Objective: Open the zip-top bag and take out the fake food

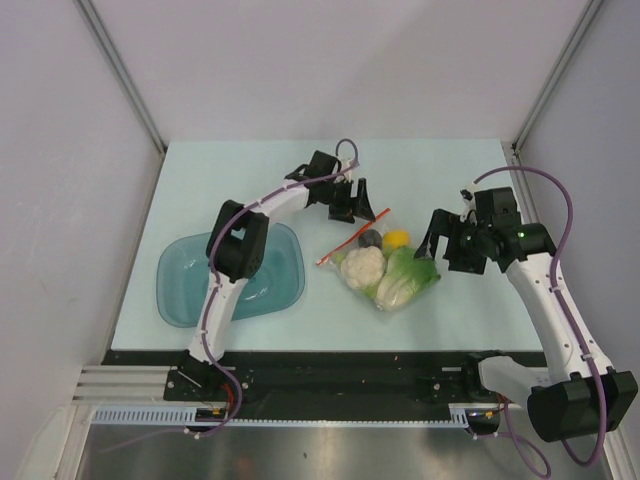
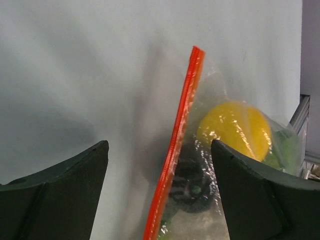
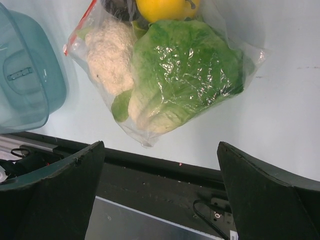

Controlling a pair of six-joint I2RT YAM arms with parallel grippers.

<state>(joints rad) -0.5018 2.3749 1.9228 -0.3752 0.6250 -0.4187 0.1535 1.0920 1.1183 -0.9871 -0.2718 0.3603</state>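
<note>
Pale table (image 1: 450, 180), closed in by plain grey walls on three sides.

Count of items:
- One zip-top bag (image 1: 385, 265), lying flat at mid-table between the two grippers. Its red zip strip (image 2: 179, 135) runs diagonally along the edge nearest the left arm.
- Four pieces of fake food, all inside the bag: one white cauliflower (image 3: 110, 55), one green lettuce (image 3: 185, 70), one yellow fruit (image 2: 234, 127), and one dark piece (image 2: 192, 182) beside the fruit.
- One teal tray (image 1: 180, 290), well left of the bag and holding nothing.

Left gripper (image 1: 353, 208) hangs just beyond the far end of the bag. Its jaws are spread wide with nothing gripped. In the wrist view the zip strip lies on the table between the two fingers (image 2: 60, 195) and touches neither.

Right gripper (image 1: 432, 248) sits just right of the lettuce. Its jaws are fully spread and grip nothing, and the bag lies beyond the fingers (image 3: 55, 195).

Obstructions: from above, the left arm's elbow (image 1: 238, 245) crosses over the tray's right portion. The bag itself is unobstructed except for a little of its right edge, under the right gripper's fingertip.
</note>
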